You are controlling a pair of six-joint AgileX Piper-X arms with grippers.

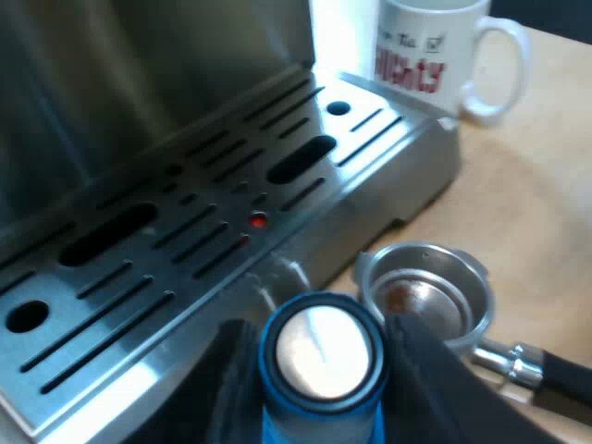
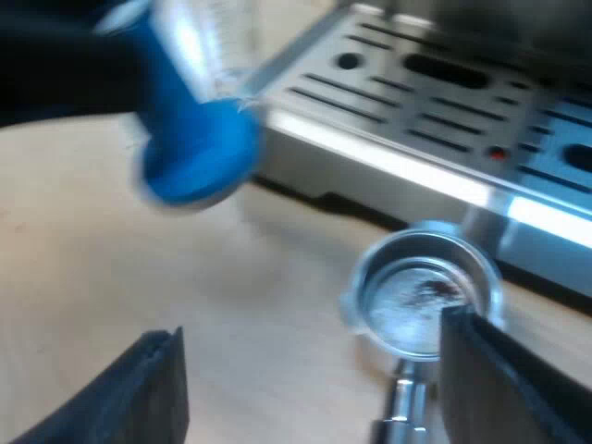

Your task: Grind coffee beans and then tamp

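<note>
My left gripper [image 1: 322, 379] is shut on the blue tamper [image 1: 322, 356], whose round metal face points toward the camera. It hangs above the table in front of the espresso machine's drip tray [image 1: 185, 250], close to the metal holder [image 1: 425, 296]. The holder lies on the wooden table beside the tray, its basket [image 2: 421, 296] nearly bare with a few brown coffee specks. Its dark handle [image 1: 564, 375] leads away from the basket. My right gripper [image 2: 314, 388] is open and low over the table, with the holder's neck [image 2: 402, 407] between its fingers. The blue tamper [image 2: 190, 139] hangs above the table beyond it.
A white mug [image 1: 435, 55] with red lettering stands on the table past the drip tray's corner. A clear measuring glass [image 2: 217, 42] shows behind the tamper. A small red dot [image 1: 257, 220] sits in the slotted tray. Bare wooden table [image 2: 185, 277] lies around the holder.
</note>
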